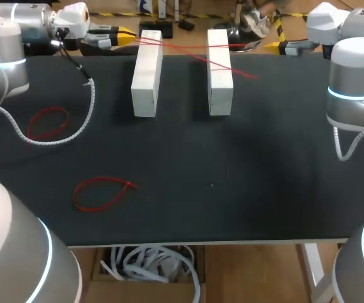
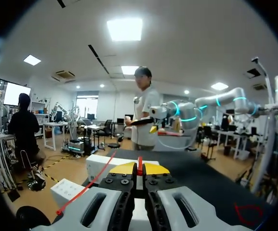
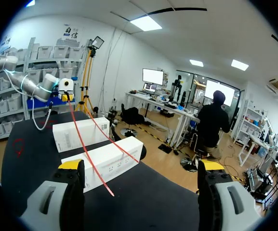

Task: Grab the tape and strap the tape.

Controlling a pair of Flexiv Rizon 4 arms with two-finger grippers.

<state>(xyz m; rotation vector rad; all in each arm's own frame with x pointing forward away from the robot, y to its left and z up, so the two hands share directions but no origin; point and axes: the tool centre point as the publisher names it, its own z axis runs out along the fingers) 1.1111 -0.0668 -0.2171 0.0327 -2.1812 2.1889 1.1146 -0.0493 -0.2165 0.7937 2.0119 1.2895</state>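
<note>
here, two white blocks (image 1: 147, 76), three red ties (image 1: 99, 191).

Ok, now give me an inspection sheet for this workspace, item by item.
Surface: black table.
Job's things: red strap runs from the left gripper across two white blocks; two looped red straps lie toward the left.
Clutter: nothing seen.
Grippers: left fingers shut on the red strap; right gripper open, empty, at the far edge.
Cables: white coiled cable hangs over the table's left side.
Surroundings: nothing seen reaching over the table.
</note>
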